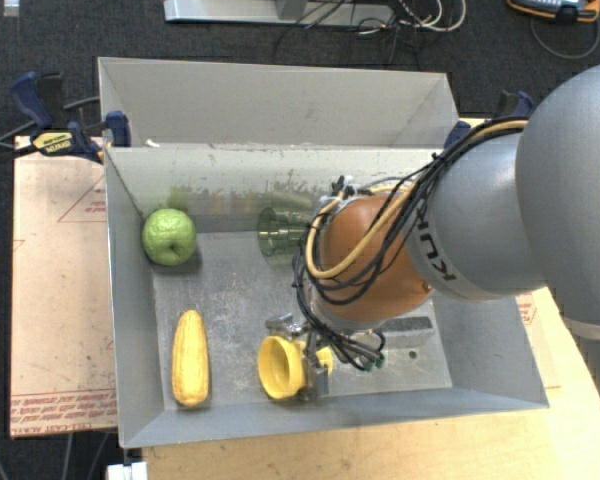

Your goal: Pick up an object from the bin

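My gripper (306, 345) is low in the bin's front middle, mostly hidden under the arm's orange cover. A yellow cup (278, 369) lies on its side right against the gripper's left, its mouth facing left. Whether the gripper has hold of the cup is hidden. A clear green glass (279, 230) lies on its side near the back wall, just left of the arm.
A green apple (169, 236) sits in the back left corner. A yellow corn cob (190, 357) lies lengthwise along the left wall at the front. The arm and its cables cover the right half of the bin.
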{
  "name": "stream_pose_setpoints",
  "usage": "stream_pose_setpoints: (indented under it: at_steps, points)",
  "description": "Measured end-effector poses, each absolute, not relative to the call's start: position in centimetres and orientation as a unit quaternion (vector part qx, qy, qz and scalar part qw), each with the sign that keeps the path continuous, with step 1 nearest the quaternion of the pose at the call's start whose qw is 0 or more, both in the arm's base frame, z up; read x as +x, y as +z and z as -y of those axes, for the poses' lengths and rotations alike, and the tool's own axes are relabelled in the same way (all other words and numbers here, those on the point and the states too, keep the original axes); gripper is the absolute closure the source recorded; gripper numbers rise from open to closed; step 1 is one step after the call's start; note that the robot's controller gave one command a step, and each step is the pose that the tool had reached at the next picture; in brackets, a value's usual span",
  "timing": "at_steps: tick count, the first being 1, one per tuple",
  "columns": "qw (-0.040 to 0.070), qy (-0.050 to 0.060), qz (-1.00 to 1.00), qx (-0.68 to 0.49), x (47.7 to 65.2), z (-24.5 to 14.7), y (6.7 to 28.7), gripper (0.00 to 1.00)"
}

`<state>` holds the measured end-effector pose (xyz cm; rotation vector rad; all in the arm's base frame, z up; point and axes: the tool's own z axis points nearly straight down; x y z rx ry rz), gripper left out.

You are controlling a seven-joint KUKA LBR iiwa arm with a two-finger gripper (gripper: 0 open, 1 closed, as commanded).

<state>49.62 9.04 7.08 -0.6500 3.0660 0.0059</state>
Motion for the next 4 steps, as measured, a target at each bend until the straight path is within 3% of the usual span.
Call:
stream_pose_setpoints:
  at_steps: [1, 2, 3, 4]
  points:
    - [0.004, 0.002, -0.978, -0.207, 49.6, -9.0, 7.1, 1.00]
    - [0.005, 0.003, -0.982, -0.190, 50.5, -9.1, 18.7, 1.00]
    - [0.005, 0.003, -0.982, -0.190, 50.5, -9.1, 18.7, 1.00]
    - [0.008, 0.003, -0.981, -0.193, 53.4, -8.8, 32.7, 1.00]
